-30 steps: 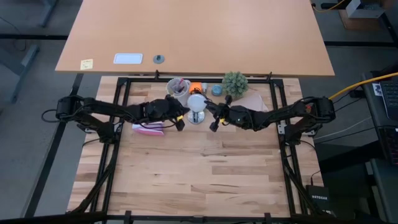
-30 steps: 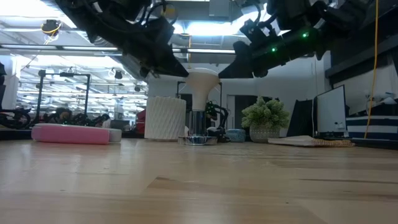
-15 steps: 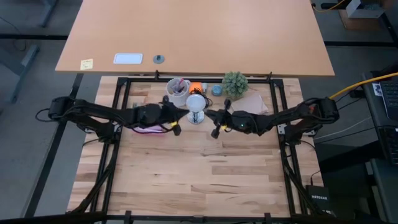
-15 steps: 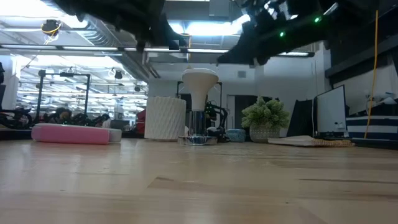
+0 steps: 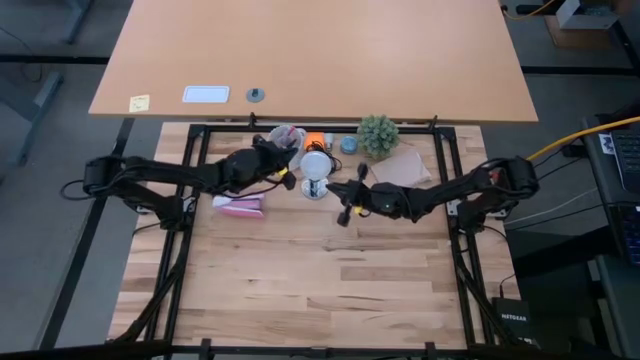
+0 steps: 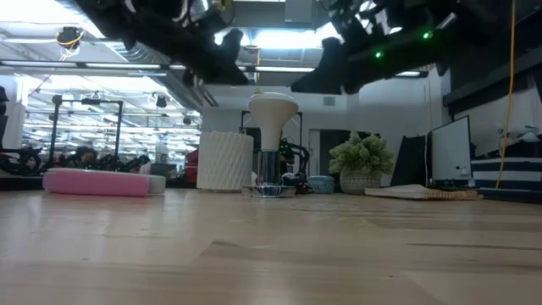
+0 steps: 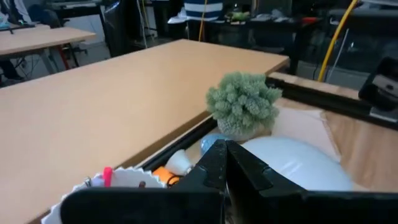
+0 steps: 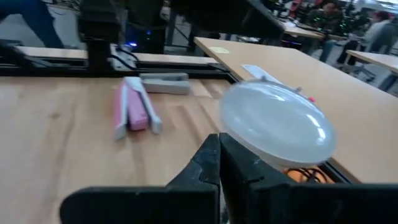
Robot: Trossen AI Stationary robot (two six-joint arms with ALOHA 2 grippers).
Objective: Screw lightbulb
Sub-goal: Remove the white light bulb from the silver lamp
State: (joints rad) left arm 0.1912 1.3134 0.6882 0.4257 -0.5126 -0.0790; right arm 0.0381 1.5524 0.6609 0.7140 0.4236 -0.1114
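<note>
The lightbulb [image 5: 316, 164], a white frosted globe, stands upright with its base in a silvery round fitting [image 6: 269, 190] on the wooden table, toward the far edge. My left gripper [image 5: 284, 168] hovers shut just left of the globe, above table height, beside the white cup [image 5: 287, 143]. My right gripper [image 5: 346, 198] hovers shut just right of the bulb and a little nearer. In the left wrist view the globe [image 7: 298, 165] lies past the shut gripper [image 7: 227, 165]. The right wrist view shows the globe [image 8: 273, 124] beyond the shut gripper [image 8: 219, 158]. Neither touches the bulb.
A small green plant [image 5: 378, 133], an orange item [image 5: 314, 139] and a brown sheet [image 5: 405, 165] sit along the far edge. A pink flat object [image 5: 238, 206] lies left of the bulb. The near half of the wooden table [image 5: 330, 290] shows bare boards.
Both grippers stood close beside the globe a second ago and have drawn away from it. My left gripper rose and swung toward the far edge, by the cup. My right gripper backed off slightly toward the near edge. The bulb has stayed upright in the fitting.
</note>
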